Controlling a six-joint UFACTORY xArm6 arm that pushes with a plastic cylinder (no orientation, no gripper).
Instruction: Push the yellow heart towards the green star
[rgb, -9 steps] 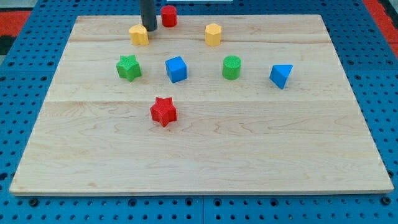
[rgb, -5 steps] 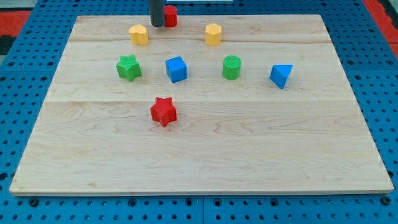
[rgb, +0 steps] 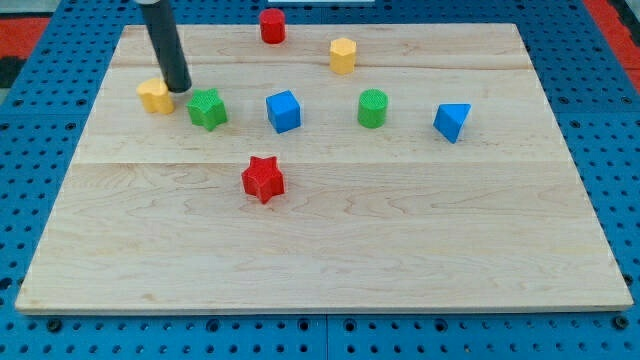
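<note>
The yellow heart (rgb: 154, 96) lies near the board's left edge, to the left of the green star (rgb: 207, 108) with a gap between them. My tip (rgb: 178, 88) stands on the board just right of the yellow heart and up-left of the green star. The dark rod rises from it toward the view's top. I cannot tell whether the tip touches the heart.
A red cylinder (rgb: 272, 25) and a yellow hexagonal block (rgb: 343, 55) sit near the top. A blue cube (rgb: 284, 110), a green cylinder (rgb: 372, 108) and a blue triangular block (rgb: 451, 121) form a row. A red star (rgb: 263, 179) lies below. The wooden board (rgb: 320, 250) rests on a blue pegboard.
The yellow heart has moved down and left, from near the top to the left of the green star. My tip has moved from beside the red cylinder down-left to the heart's right side.
</note>
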